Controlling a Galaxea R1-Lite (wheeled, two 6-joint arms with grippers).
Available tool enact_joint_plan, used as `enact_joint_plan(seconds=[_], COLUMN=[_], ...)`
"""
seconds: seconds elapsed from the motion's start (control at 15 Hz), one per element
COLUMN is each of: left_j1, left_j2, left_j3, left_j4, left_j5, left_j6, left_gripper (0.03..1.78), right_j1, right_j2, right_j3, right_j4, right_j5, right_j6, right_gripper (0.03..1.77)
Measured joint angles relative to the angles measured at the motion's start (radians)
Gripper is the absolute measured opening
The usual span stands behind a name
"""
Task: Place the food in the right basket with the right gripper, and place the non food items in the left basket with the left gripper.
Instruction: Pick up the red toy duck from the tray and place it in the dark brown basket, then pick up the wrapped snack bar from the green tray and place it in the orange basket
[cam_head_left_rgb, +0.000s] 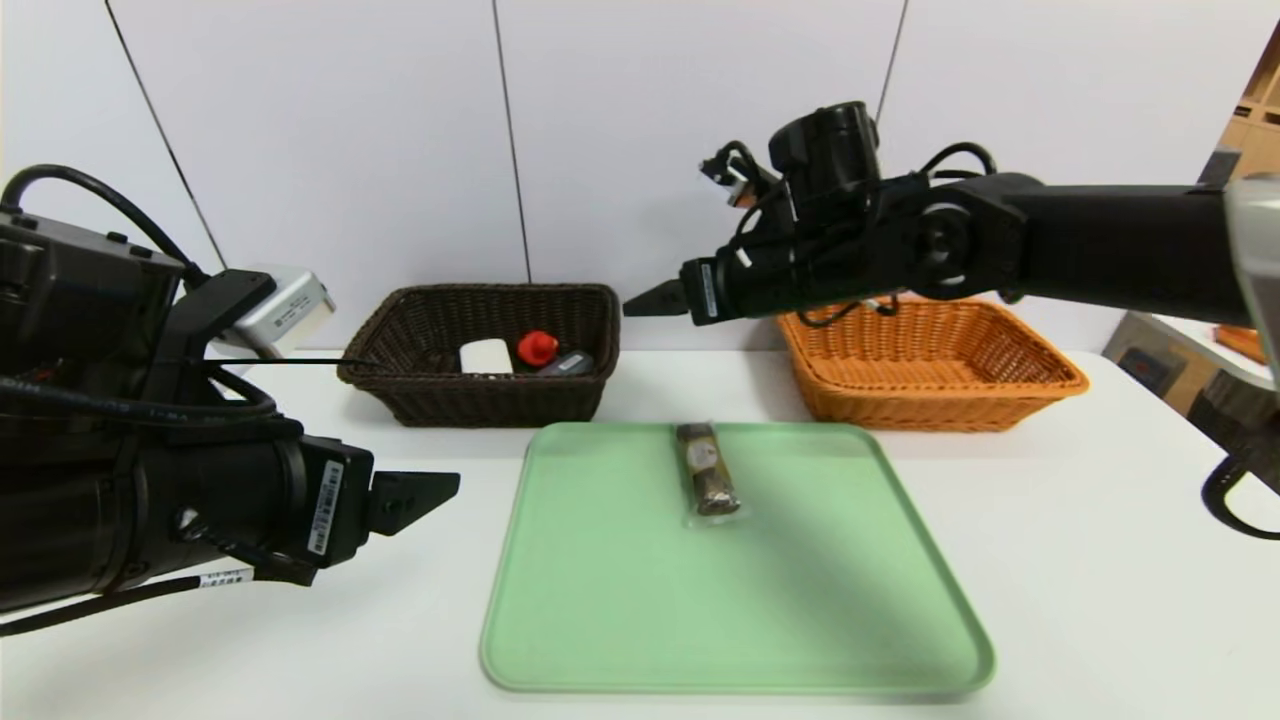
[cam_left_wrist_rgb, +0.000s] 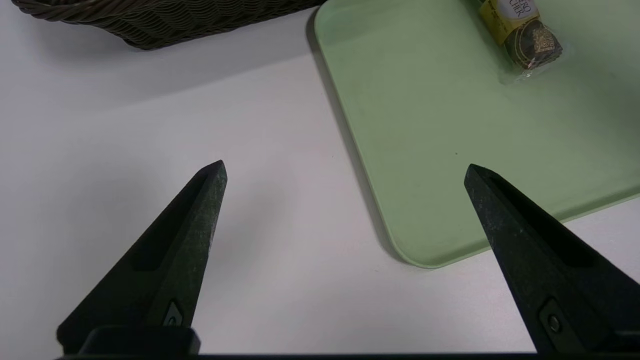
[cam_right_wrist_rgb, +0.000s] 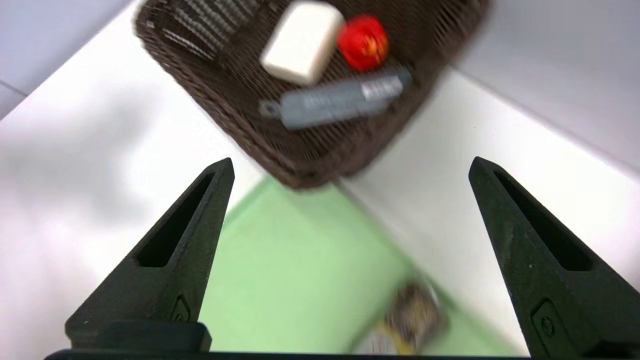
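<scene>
The food, a brown snack roll with a gold label (cam_head_left_rgb: 707, 470) (cam_left_wrist_rgb: 522, 27) (cam_right_wrist_rgb: 412, 320), lies on the far part of the green tray (cam_head_left_rgb: 640, 600). The dark left basket (cam_head_left_rgb: 420, 395) (cam_right_wrist_rgb: 320, 155) holds the white block (cam_head_left_rgb: 486, 356) (cam_right_wrist_rgb: 302, 42), the red duck (cam_head_left_rgb: 537, 347) (cam_right_wrist_rgb: 363, 41) and the grey case (cam_head_left_rgb: 565, 363) (cam_right_wrist_rgb: 335, 102). No items show in the orange right basket (cam_head_left_rgb: 940, 390). My right gripper (cam_head_left_rgb: 650, 298) (cam_right_wrist_rgb: 350, 167) hangs open and empty high between the baskets, above the tray's far edge. High at the tray's left, my left gripper (cam_head_left_rgb: 440, 490) (cam_left_wrist_rgb: 345, 167) is open and empty.
The white table (cam_head_left_rgb: 1100, 560) carries the tray in the middle and both baskets at the back against a white wall. A shelf and other furniture (cam_head_left_rgb: 1240, 330) stand off the table's right side.
</scene>
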Motion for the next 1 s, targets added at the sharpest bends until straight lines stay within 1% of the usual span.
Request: enact_joint_plan(seconds=[0.13,0.2,0.27,0.4,0.53,0.6,0.73,0.93,1.0], left_j1=[0.0,0.0,0.0,-0.001,-0.001,-0.001,-0.003,-0.003,-0.003], left_j2=[0.0,0.0,0.0,0.0,0.001,0.001,0.001,0.0,0.0], left_j3=[0.0,0.0,0.0,0.0,0.0,0.001,0.001,0.009,0.011], left_j4=[0.0,0.0,0.0,0.0,0.0,0.0,0.0,0.0,0.0], left_j5=[0.0,0.001,0.0,0.0,0.0,-0.001,-0.001,-0.001,-0.001], left_j6=[-0.001,-0.001,-0.001,0.0,-0.001,-0.001,-0.001,-0.003,-0.003], left_gripper=[1.69,1.69,1.69,1.69,1.69,1.69,1.69,1.69,1.69], right_j1=[0.001,0.004,0.009,0.023,0.039,0.05,0.085,0.127,0.134], right_j2=[-0.056,-0.084,-0.111,-0.163,-0.2,-0.212,-0.222,-0.213,-0.202], right_j3=[0.045,0.077,0.113,0.189,0.264,0.298,0.351,0.391,0.396], right_j4=[0.072,0.087,0.098,0.136,0.156,0.159,0.161,0.16,0.161], right_j5=[-0.065,-0.097,-0.121,-0.153,-0.18,-0.201,-0.26,-0.322,-0.35], right_j6=[0.047,0.066,0.083,0.103,0.11,0.111,0.116,0.115,0.115], right_gripper=[1.65,1.66,1.66,1.67,1.68,1.68,1.69,1.69,1.69])
